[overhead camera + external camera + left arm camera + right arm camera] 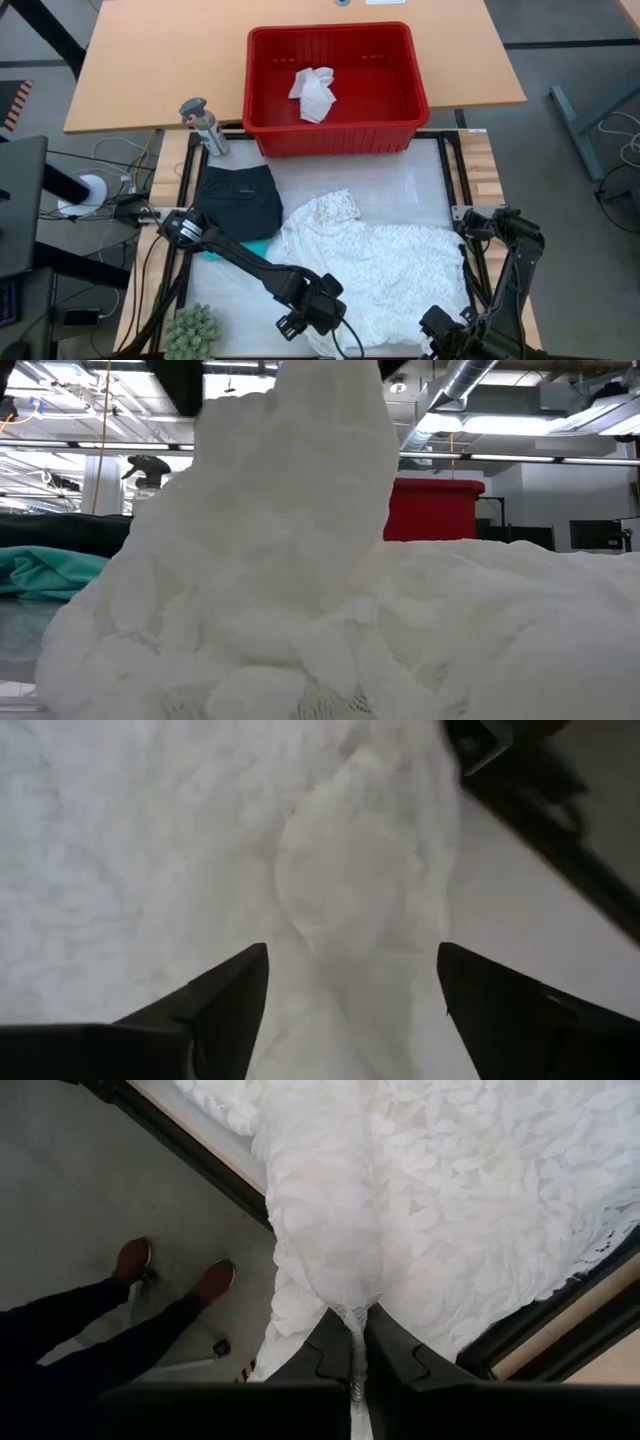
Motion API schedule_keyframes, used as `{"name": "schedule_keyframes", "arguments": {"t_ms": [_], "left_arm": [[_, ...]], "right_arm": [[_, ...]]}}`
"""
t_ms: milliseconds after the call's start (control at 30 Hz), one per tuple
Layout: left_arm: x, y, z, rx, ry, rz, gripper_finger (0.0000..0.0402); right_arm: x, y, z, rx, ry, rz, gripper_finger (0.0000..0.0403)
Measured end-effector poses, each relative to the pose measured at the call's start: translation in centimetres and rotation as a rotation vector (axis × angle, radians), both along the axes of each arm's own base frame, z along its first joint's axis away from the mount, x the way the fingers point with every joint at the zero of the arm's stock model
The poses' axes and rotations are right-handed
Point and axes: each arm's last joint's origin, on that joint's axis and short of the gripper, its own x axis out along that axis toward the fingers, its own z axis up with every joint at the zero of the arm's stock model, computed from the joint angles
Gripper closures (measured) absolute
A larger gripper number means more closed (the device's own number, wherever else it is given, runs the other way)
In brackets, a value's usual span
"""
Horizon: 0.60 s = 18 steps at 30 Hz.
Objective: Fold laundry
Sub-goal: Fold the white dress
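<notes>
White lace garment [330, 1210] pinched in right end effector [358, 1342]

This is a robotics lab or industrial test hall. The low view shows exposed silver ducts [470, 380] and strip lights under a high open ceiling. From above, a black-framed worktop [400, 185] stands on a grey concrete floor [570, 40] with loose cables [120, 150] trailing beside it, and a plain wooden table [150, 60] sits behind.

red basket [340, 130], spray bottle [203, 125], plant [190, 330]
</notes>
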Motion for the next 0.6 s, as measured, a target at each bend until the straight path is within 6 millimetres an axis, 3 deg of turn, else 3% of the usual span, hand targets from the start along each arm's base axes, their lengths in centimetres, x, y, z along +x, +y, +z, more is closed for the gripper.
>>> {"name": "schedule_keyframes", "arguments": {"t_ms": [100,200,500,600], "left_arm": [[0.3,0.2,-1.0,0.017,0.029,0.049,0.0132],[0.3,0.7,-0.9,0.006,0.05,0.083,0.0166],[0.7,1.2,-0.8,-0.017,0.052,0.133,0.038],[-0.4,1.7,-0.1,0.04,0.145,0.229,0.0395]], "right_arm": [[0.0,0.0,0.0,0.002,-0.001,0.002,0.0367],[0.0,0.0,0.0,0.0,-0.002,0.001,0.0369],[0.1,0.1,0.0,0.012,-0.008,-0.006,0.0371],[0.1,0.1,0.0,0.015,-0.006,-0.03,0.0371]]}}
